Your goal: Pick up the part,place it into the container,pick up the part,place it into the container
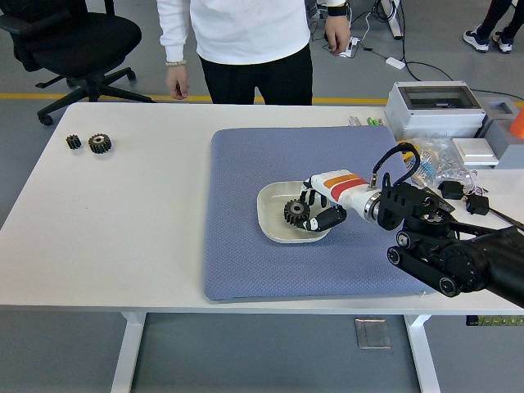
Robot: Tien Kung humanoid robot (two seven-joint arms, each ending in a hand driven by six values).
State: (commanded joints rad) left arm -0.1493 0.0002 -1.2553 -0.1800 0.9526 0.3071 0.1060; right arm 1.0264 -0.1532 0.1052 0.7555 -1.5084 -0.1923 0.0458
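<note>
A black gear point(295, 214) sits low inside the white bowl point(268, 221) on the blue mat point(246, 254). My right hand point(314, 210) reaches in from the right over the bowl's right rim, its fingers curled around the gear. Two more black gears lie far off at the table's left: a small gear point(74, 142) and a larger gear point(100, 143). My right arm covers the mat area to the right of the bowl. The left arm does not show.
A person stands at the far side with one hand point(176, 83) hanging near the table edge and the other hand point(336, 37) further back. A grey box point(434, 106), cables and small parts crowd the back right. An office chair point(74, 41) stands at the top left.
</note>
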